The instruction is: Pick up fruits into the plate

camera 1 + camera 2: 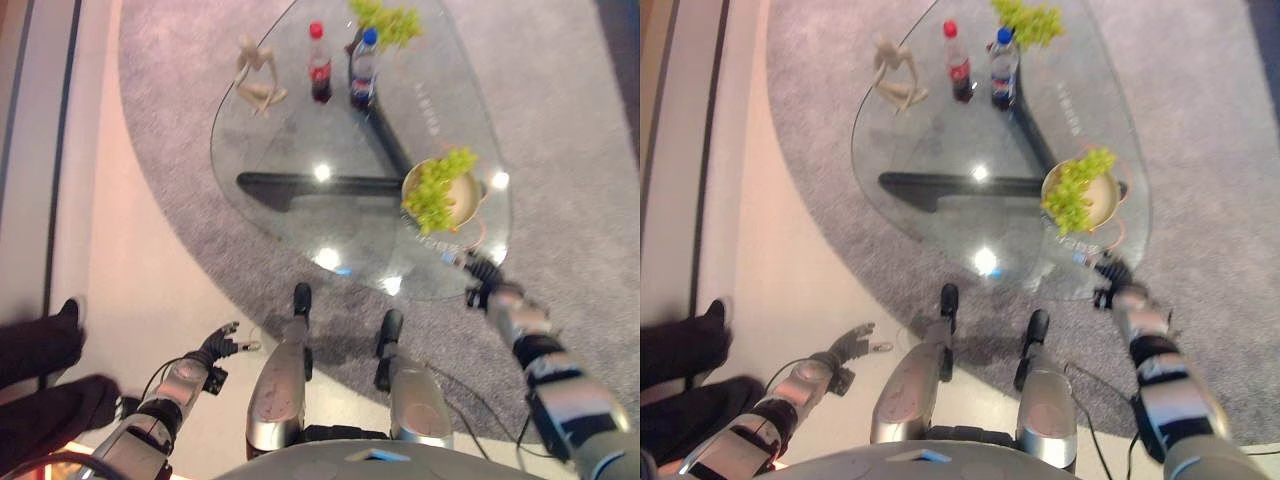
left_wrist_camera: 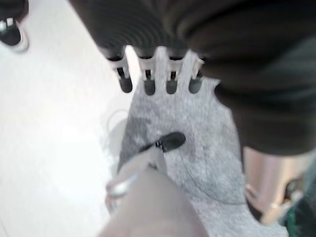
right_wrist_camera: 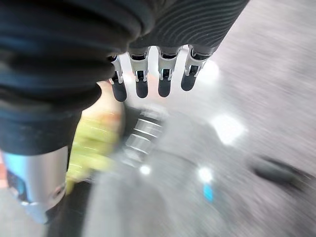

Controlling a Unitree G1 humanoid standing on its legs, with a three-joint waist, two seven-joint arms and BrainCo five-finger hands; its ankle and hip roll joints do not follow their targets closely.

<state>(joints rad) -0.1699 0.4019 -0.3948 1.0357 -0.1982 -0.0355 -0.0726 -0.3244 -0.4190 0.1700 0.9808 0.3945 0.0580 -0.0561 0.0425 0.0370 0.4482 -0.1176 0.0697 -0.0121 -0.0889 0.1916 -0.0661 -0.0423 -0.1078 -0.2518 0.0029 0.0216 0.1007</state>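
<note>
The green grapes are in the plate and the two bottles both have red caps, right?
Not quite. The green grapes do lie in the plate, but the left eye view shows just one bottle with a red cap; the bottle beside it has a blue cap. Both stand on the glass table.

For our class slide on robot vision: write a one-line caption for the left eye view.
Green grapes in a plate on a glass table, right hand at its edge.

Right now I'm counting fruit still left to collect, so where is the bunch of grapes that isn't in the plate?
In the left eye view, the loose grapes lie at the glass table's far edge, just right of the blue-capped bottle.
</note>
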